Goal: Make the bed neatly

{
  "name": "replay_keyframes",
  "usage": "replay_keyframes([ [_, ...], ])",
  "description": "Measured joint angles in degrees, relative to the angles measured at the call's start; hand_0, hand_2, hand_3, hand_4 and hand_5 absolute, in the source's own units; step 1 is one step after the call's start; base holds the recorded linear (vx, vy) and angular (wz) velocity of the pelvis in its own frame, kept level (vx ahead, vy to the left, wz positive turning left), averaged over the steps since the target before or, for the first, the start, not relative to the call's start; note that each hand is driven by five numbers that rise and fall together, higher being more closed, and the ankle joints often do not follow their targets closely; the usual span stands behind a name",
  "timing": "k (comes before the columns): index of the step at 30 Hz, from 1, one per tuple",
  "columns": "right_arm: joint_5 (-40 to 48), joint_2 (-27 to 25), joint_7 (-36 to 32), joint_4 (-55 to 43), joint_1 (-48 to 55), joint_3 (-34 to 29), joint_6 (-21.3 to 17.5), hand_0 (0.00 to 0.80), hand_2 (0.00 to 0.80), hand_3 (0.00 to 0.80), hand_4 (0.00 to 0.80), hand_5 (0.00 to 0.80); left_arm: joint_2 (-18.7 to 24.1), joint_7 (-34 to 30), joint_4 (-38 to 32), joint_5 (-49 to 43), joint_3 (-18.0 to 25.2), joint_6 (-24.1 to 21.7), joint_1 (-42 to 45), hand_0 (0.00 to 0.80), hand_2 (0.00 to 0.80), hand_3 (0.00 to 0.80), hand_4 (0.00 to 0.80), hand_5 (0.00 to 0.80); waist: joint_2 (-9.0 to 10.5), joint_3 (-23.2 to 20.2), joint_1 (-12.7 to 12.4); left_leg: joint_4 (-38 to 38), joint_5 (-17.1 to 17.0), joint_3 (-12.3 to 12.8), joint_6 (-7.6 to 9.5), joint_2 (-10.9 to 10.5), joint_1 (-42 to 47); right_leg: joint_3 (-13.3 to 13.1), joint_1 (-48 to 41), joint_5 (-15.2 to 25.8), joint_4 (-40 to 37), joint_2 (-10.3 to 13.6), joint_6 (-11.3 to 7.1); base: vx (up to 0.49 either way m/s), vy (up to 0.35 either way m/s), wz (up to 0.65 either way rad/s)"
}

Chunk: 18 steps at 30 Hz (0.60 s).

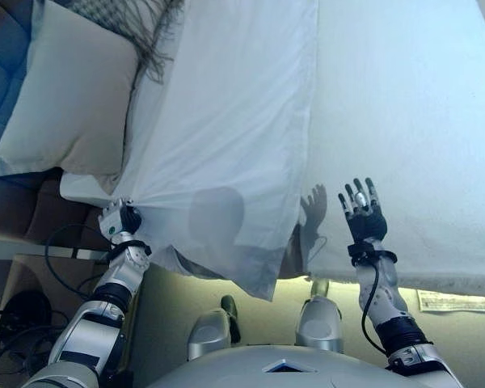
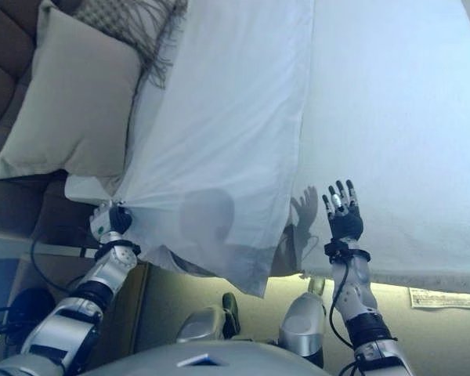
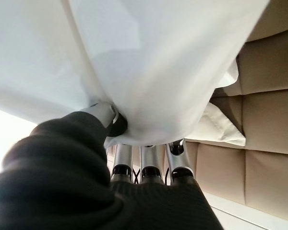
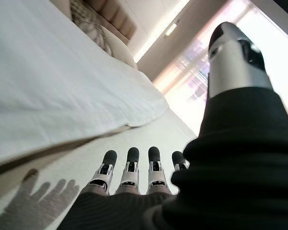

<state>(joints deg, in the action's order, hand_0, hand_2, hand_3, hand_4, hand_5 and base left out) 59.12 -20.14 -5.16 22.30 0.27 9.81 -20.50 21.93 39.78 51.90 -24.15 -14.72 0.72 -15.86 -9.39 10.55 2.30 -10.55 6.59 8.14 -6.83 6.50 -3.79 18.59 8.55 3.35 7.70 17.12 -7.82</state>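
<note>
A white duvet (image 1: 226, 129) lies across the bed, its near edge hanging off the mattress side. My left hand (image 1: 120, 221) is shut on the duvet's near corner by the pillow; in the left wrist view the cloth (image 3: 149, 72) is bunched between thumb and fingers (image 3: 146, 160). My right hand (image 1: 362, 212) is open with straight fingers, over the bare white sheet (image 1: 404, 121) near the bed's edge, holding nothing; its fingers (image 4: 129, 167) also show in the right wrist view. A cream pillow (image 1: 65, 97) lies at the head.
A grey fringed throw (image 1: 137, 24) lies by the pillow at the head. A padded headboard (image 3: 269, 124) stands at the left. A nightstand with cables (image 1: 32, 283) sits below my left arm. A paper (image 1: 461, 301) lies on the floor at the right.
</note>
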Motion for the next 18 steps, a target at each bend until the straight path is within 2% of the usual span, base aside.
replay_keyframes([
  [1, -0.01, 0.03, 0.01, 0.43, -0.02, 0.12, -0.32, 0.000, 0.000, 0.000, 0.000, 0.000, -0.40, 0.00, 0.03, -0.08, -0.02, 0.00, 0.00, 0.082, 0.082, 0.082, 0.082, 0.082, -0.08, -0.06, -0.07, 0.02, 0.00, -0.35, 0.00, -0.08, 0.05, 0.06, -0.16, 0.01, -0.02, 0.06, -0.02, -0.022, 0.007, 0.04],
  [2, -0.01, 0.06, 0.06, 0.63, 0.01, 0.15, -0.65, 0.000, 0.000, 0.000, 0.000, 0.000, -0.67, 0.01, 0.05, -0.10, -0.02, 0.00, 0.00, 0.000, 0.000, 0.000, 0.000, 0.000, -0.15, -0.12, -0.09, 0.04, 0.00, -0.48, 0.00, -0.11, 0.06, 0.24, -0.28, 0.01, -0.03, 0.11, -0.02, -0.025, -0.005, 0.07],
  [6, -0.02, 0.01, 0.47, 0.63, 0.07, 0.11, -1.74, 0.000, 0.000, 0.000, 0.000, 0.000, -0.77, 0.08, 1.64, 0.01, 0.09, 0.37, 0.44, 0.000, 0.000, 0.000, 0.000, 0.000, -0.50, -0.54, -0.26, 0.11, -0.09, -0.77, 0.14, -0.10, -0.22, 0.66, -0.32, 0.02, -0.03, 0.11, -0.09, -0.010, -0.036, 0.07],
  [9, -0.01, -0.31, 0.74, 0.63, 0.87, 0.08, -1.77, 0.000, 0.000, 0.000, 0.000, 0.000, -0.73, 0.21, 4.85, 0.35, 0.30, 2.55, 3.96, 0.000, 0.000, 0.000, 0.000, 0.000, -1.47, -2.32, -0.64, 0.22, -0.24, -0.90, 0.37, -0.11, -0.88, 0.85, -0.31, 0.03, -0.24, 0.12, -0.35, 0.011, -0.064, 0.13],
  [11, 0.00, -0.67, 0.73, 0.96, 2.26, 0.05, -1.81, 0.000, 0.000, 0.000, 0.000, 0.000, -0.60, 0.22, 6.14, 0.81, 0.67, 3.25, 7.57, 0.000, 0.000, 0.000, 0.000, 0.000, -1.69, -3.76, -2.32, 0.50, -0.52, -0.79, 0.48, -0.11, -0.86, 0.91, -0.40, 0.09, -0.35, 0.11, -0.46, -0.007, -0.109, 0.10],
  [15, 0.06, 0.07, 0.67, 1.65, 3.05, 0.12, -1.80, 0.000, 0.000, 0.000, 0.000, 0.000, 0.95, 0.24, 6.24, 1.35, 2.53, 3.30, 12.24, 0.000, 0.000, 0.000, 0.000, 0.000, 0.16, -5.03, -5.01, 2.01, -1.84, -0.68, 0.49, -0.20, -0.84, 1.23, -0.51, 0.01, -0.54, 0.22, -0.24, -0.009, -0.100, 0.14],
  [18, 0.15, 1.79, 0.69, 1.64, 3.36, 0.11, -1.80, 0.000, 0.000, 0.000, 0.000, 0.000, 3.10, 0.16, 6.36, 2.89, 2.75, 2.36, 14.20, 0.000, 0.000, 0.000, 0.000, 0.000, 2.65, -6.33, -5.09, 3.40, -2.49, -0.71, 0.69, -0.20, -0.91, 1.77, -0.72, -0.01, -0.78, 0.39, -0.17, 0.008, -0.104, 0.11],
])
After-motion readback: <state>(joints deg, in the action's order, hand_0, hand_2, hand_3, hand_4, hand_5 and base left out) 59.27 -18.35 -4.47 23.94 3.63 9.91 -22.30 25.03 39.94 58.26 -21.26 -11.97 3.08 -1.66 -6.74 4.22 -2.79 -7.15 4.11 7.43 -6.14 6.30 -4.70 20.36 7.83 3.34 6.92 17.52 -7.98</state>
